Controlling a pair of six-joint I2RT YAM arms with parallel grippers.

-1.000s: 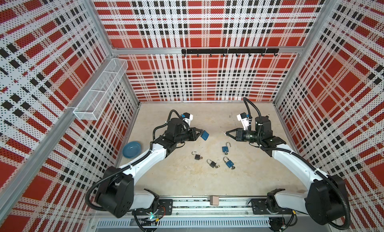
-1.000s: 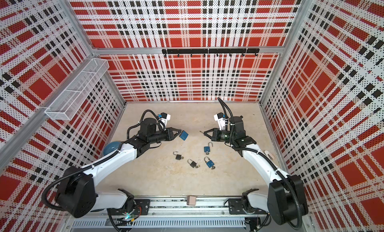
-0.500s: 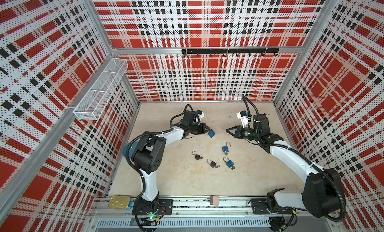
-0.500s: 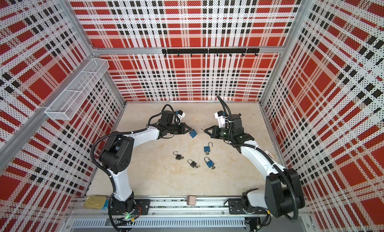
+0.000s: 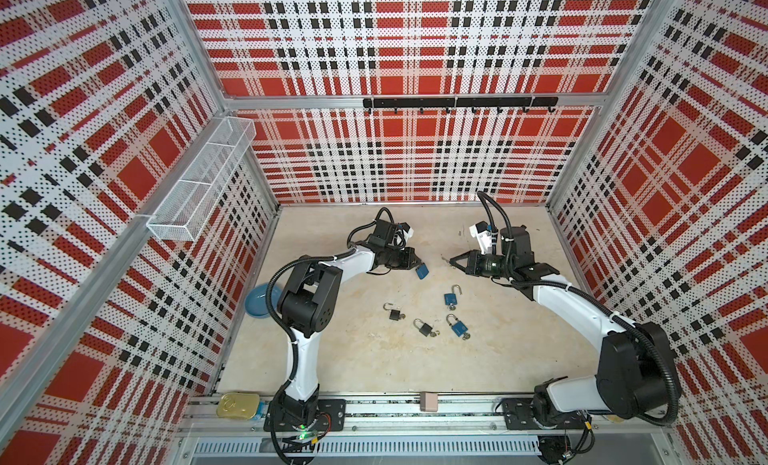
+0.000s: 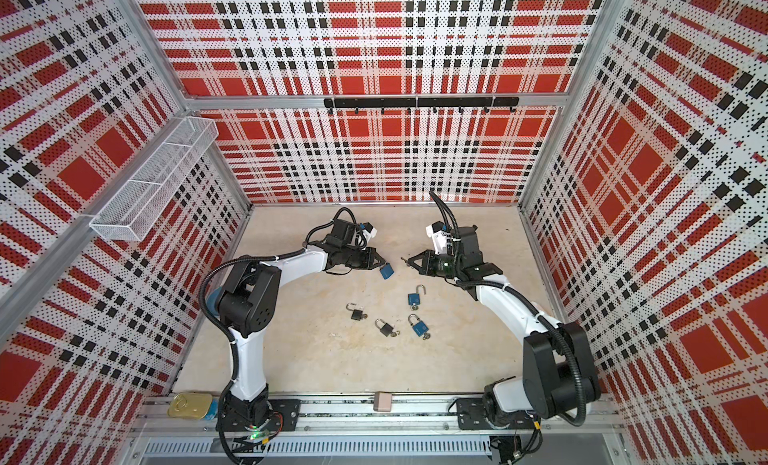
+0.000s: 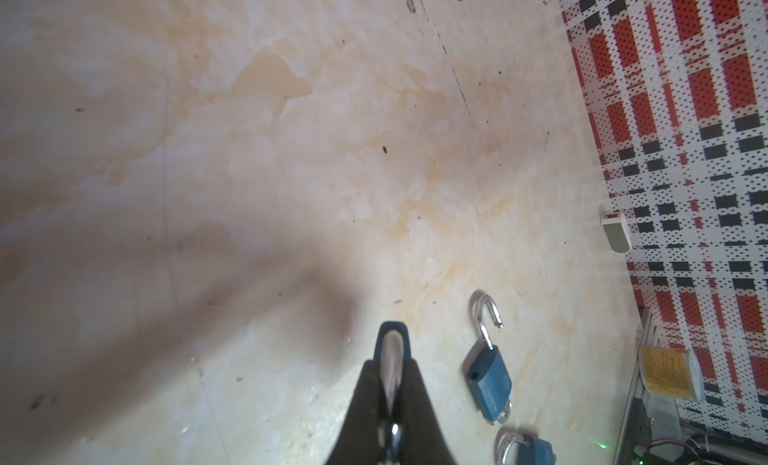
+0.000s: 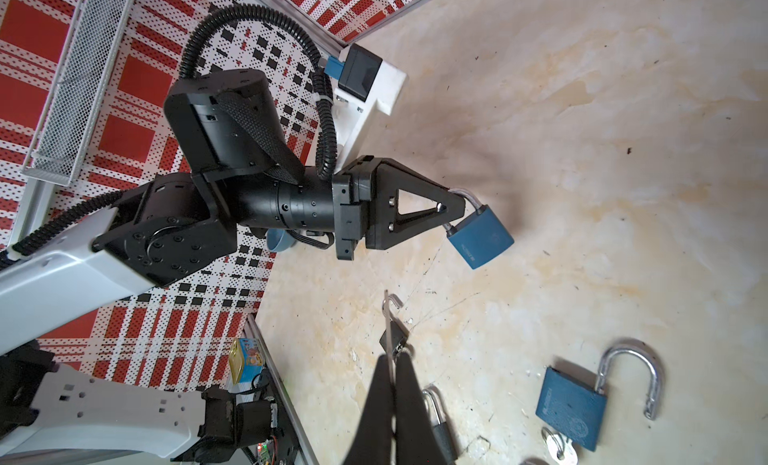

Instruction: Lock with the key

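**Both top views:** left gripper (image 5: pixel 415 262), just left of frame centre, pressed together on the steel shackle of a blue rectangular metal padlock (image 5: pixel 422 271) that dangles from its tips. Right gripper (image 5: pixel 452 261), just right of centre, pinching a small silver metal key (image 5: pixel 445 258), which points at the padlock but is apart from it.

**Left wrist view:** padlock (image 7: pixel 392 346) clamped between the fingers (image 7: pixel 370 384).

**Right wrist view:** key (image 8: pixel 388 317) nipped edge-on; padlock (image 8: pixel 480 238) hangs beyond it.

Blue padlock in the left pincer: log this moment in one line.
left pincer: shut on blue padlock by shackle | right pincer: shut on key | key not yet in padlock
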